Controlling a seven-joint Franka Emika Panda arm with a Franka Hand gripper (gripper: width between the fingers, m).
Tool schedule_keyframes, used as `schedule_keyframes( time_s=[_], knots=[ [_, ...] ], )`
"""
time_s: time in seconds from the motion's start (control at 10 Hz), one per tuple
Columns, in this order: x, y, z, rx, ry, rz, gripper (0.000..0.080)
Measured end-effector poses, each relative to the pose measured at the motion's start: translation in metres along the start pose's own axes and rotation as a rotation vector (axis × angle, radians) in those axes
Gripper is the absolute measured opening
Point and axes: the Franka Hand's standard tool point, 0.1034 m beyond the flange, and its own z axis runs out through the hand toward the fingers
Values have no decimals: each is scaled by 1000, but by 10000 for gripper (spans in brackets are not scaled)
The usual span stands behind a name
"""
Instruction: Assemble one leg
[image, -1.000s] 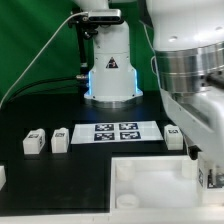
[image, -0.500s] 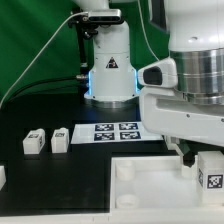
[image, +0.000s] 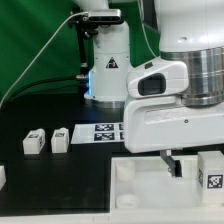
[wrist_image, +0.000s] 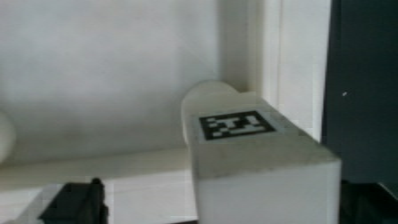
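A leg (image: 211, 170), a small white block with a tag on its face, stands upright at the right corner of the large white square panel (image: 140, 185) in the exterior view. My gripper (image: 184, 166) hangs over the leg, with a finger on each side of it. One dark finger (image: 170, 161) shows, clear of the leg. In the wrist view the leg (wrist_image: 258, 160) fills the middle, tag up. One dark fingertip (wrist_image: 75, 202) stands apart from it with white panel (wrist_image: 107, 90) between. The other finger is hidden. The gripper (wrist_image: 210, 208) looks open and holds nothing.
Two more legs (image: 33, 141) (image: 60, 138) lie on the black table at the exterior view's left, and a further white part (image: 2, 176) sits at the left edge. The marker board (image: 104, 131) lies behind the panel. The robot base (image: 108, 70) stands at the back.
The gripper has turned in place and the dark finger is just left of the leg. The leg has stayed at the panel's right corner.
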Motion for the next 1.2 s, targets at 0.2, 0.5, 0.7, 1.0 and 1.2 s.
schedule_keyframes(
  time_s=[0.2,0.5,0.7,1.0,1.2],
  knots=[
    [0,0,0,4,-1,71,468],
    [0,-1,1,7,-2,368,292],
    [3,1,1,-9,-37,760,292],
    [0,1,2,32,-68,1353,292],
    [-1,-5,2,21,-71,1535,294]
  ],
)
